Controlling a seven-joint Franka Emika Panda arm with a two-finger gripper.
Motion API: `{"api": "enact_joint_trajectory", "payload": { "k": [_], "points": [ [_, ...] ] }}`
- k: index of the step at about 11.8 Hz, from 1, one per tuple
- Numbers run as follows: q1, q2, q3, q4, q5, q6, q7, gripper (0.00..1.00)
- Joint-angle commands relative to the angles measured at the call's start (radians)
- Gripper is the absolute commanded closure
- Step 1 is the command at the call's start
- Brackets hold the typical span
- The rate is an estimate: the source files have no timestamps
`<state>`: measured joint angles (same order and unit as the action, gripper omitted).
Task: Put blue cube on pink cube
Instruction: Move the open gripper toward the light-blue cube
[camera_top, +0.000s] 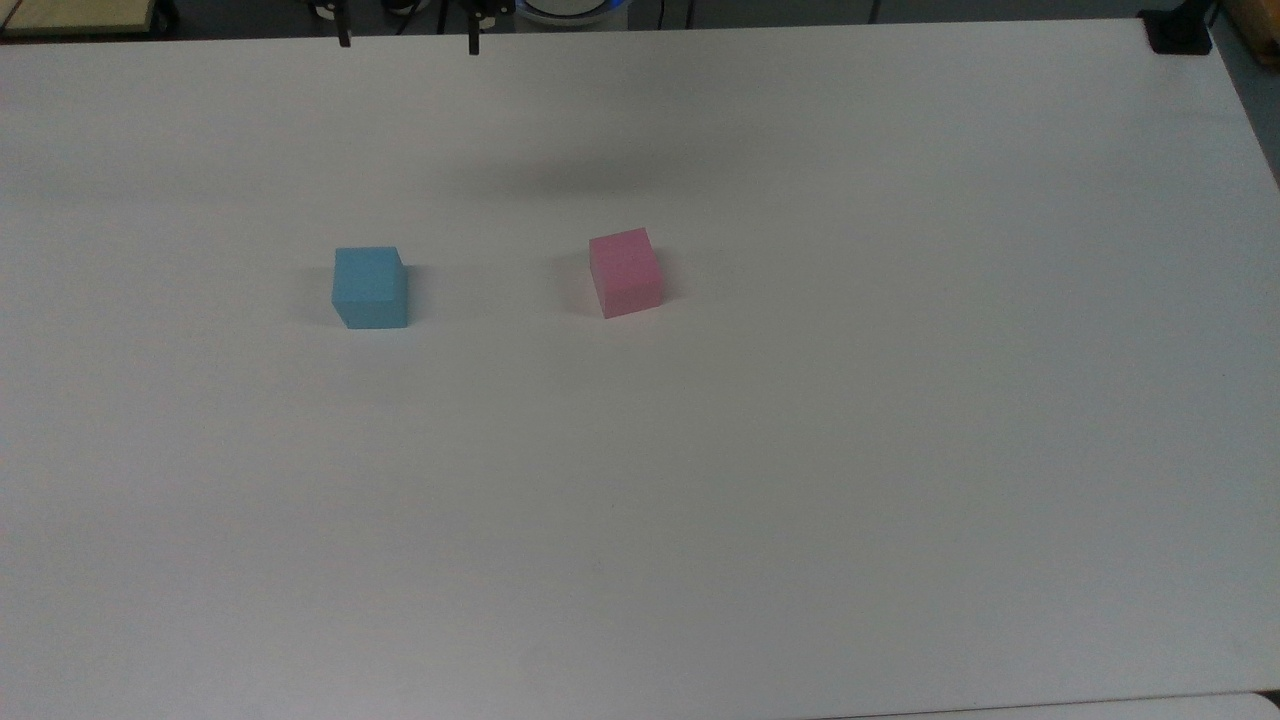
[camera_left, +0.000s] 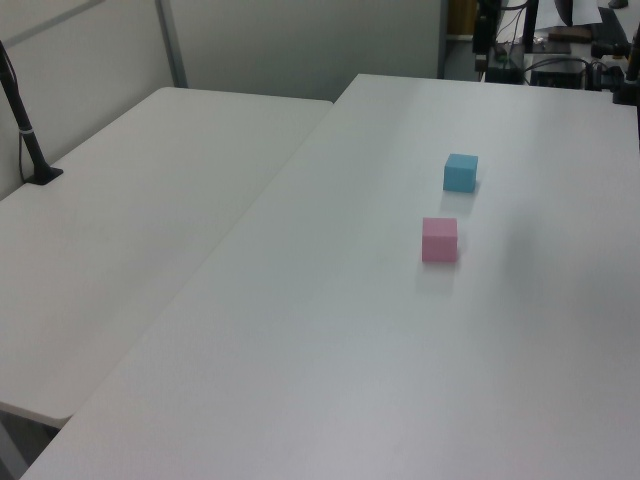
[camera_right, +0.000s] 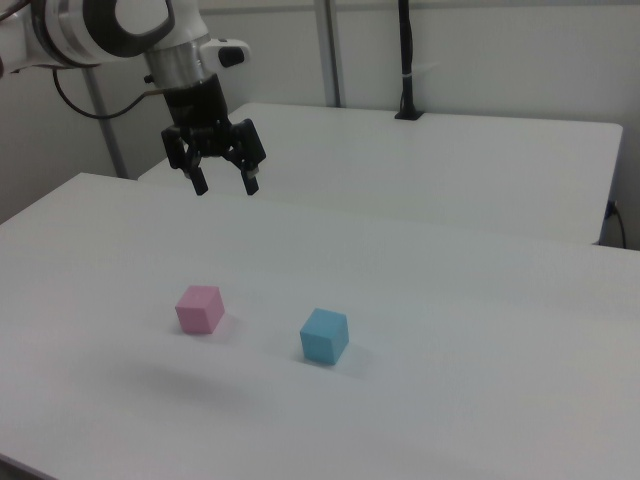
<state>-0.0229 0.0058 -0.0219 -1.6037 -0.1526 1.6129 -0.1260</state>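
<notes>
Your gripper (camera_right: 222, 183) hangs high above the bench (camera_top: 800, 450), fingers spread and empty, above and behind the pink cube (camera_right: 199, 308) in the right view. The blue cube (camera_right: 324, 335) sits flat on the bench just right of the pink one in the right view, apart from it; in the top view the blue cube (camera_top: 370, 288) is on the left and the pink cube (camera_top: 626, 272) on the right.

Nothing is grasped yet, so the risks lie ahead. The pink cube is turned slightly against the blue one in the top view; if you don't match that angle on release, the blue cube may land skewed and slide off. The two are far enough apart that a wide-open descent on the blue cube should clear the pink cube. Both look light, so an off-centre pinch could tip the blue one.

The top view cuts off everything above the fingertips (camera_top: 343, 40) at the far edge.
</notes>
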Motion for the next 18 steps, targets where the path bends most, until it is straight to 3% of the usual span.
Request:
{"api": "enact_joint_trajectory", "payload": {
  "k": [1,8,10,12,15,18],
  "points": [
    [0.014,0.0,-0.007,0.018,-0.013,-0.057,-0.004,0.0],
    [-0.012,0.002,-0.02,0.018,0.008,-0.013,-0.014,0.0],
    [-0.041,0.002,-0.02,0.018,0.071,0.01,-0.018,0.0],
    [-0.052,0.003,-0.02,0.013,0.081,0.033,-0.02,0.0],
    [-0.08,0.008,-0.021,0.008,0.119,0.036,-0.086,0.0],
    [-0.11,0.068,-0.021,-0.013,0.122,0.137,-0.141,0.0]
  ]
}}
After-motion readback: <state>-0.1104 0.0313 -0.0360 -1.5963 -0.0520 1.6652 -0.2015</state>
